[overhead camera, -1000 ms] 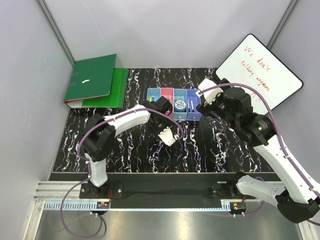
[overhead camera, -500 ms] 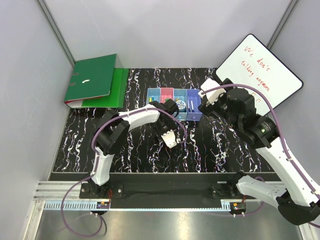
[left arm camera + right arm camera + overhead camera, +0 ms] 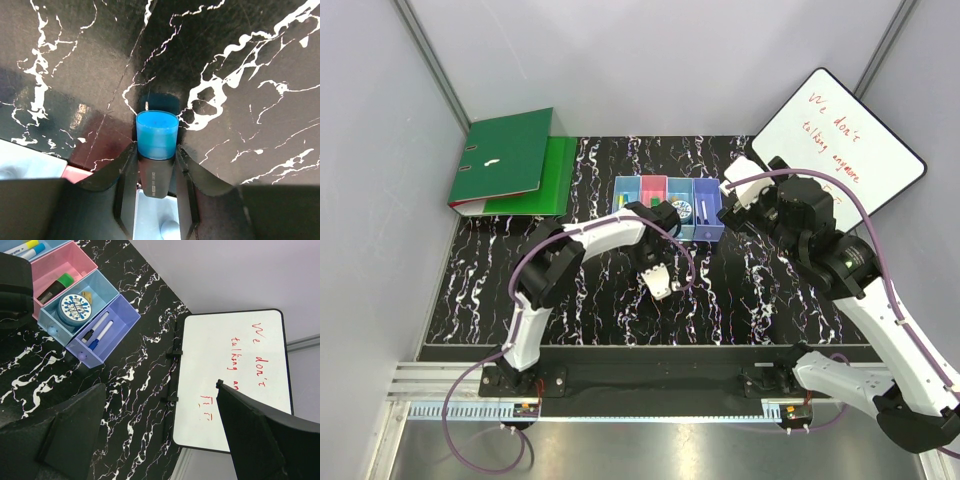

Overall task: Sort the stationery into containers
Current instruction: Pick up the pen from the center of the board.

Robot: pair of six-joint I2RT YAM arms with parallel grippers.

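As seen from above, bins (image 3: 668, 208): partly filled, contents unclear; left claw (image 3: 658, 283) just before them.
Left wrist, marker (image 3: 157, 134): blue-capped, pinched by the left claw over the table (image 3: 260, 75), not yet binned, which is hidden from above.
Right wrist, right claw (image 3: 160, 390): spread wide, empty; round tin (image 3: 74, 307) and other markers (image 3: 100, 329) are shown binned.

I'm running a robotics lab cell here: plain grey panel walls (image 3: 650, 60) box in a black marbled table (image 3: 590, 300), the left arm (image 3: 590, 235) and right arm (image 3: 880, 310) stand bolted beside an aluminium rail (image 3: 440, 378) at the near edge, and the props I see are office ones: green ring binders (image 3: 505, 155) and a whiteboard (image 3: 840, 130) with red writing.
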